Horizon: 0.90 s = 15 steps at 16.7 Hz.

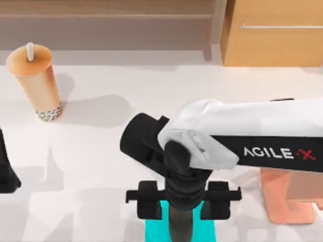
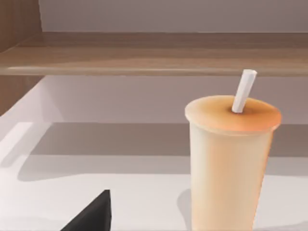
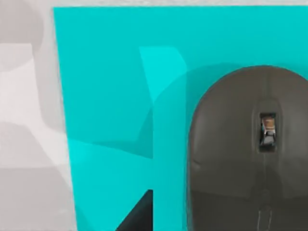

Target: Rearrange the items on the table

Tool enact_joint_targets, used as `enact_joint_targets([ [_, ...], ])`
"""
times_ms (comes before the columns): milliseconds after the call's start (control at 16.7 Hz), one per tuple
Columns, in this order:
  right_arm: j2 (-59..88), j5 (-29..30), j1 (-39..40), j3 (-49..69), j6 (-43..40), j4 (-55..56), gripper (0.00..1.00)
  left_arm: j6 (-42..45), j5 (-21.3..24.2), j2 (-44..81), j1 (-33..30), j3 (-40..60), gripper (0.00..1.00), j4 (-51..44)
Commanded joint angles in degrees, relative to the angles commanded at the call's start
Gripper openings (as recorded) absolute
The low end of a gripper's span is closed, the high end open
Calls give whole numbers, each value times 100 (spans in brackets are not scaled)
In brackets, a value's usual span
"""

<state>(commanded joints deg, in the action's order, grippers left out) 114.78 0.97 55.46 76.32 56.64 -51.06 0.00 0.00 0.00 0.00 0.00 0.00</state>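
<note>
A dark oval mouse lies on a cyan pad at the table's front middle. My right gripper hangs open just above it, its fingers spread to either side. One black fingertip stands clear of the mouse, with a strip of pad between them. From above, the mouse shows as a dark grey strip under the wrist. A tall orange bubble-tea cup with a white straw stands upright at the back left. My left gripper is parked at the left edge, facing the cup.
A salmon-pink stand sits at the front right, partly under my right arm. A light wooden cabinet with a metal handle stands at the back right. A wooden shelf runs along the back. White table lies bare between cup and pad.
</note>
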Motion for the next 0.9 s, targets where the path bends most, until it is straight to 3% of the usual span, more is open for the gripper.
enact_joint_targets([
  [600, -6, 2, -12, 6, -7, -3, 100, 0, 0, 0, 0, 0, 100, 0],
  [900, 120, 140, -686, 597, -891, -247, 100, 0, 0, 0, 0, 0, 100, 0],
])
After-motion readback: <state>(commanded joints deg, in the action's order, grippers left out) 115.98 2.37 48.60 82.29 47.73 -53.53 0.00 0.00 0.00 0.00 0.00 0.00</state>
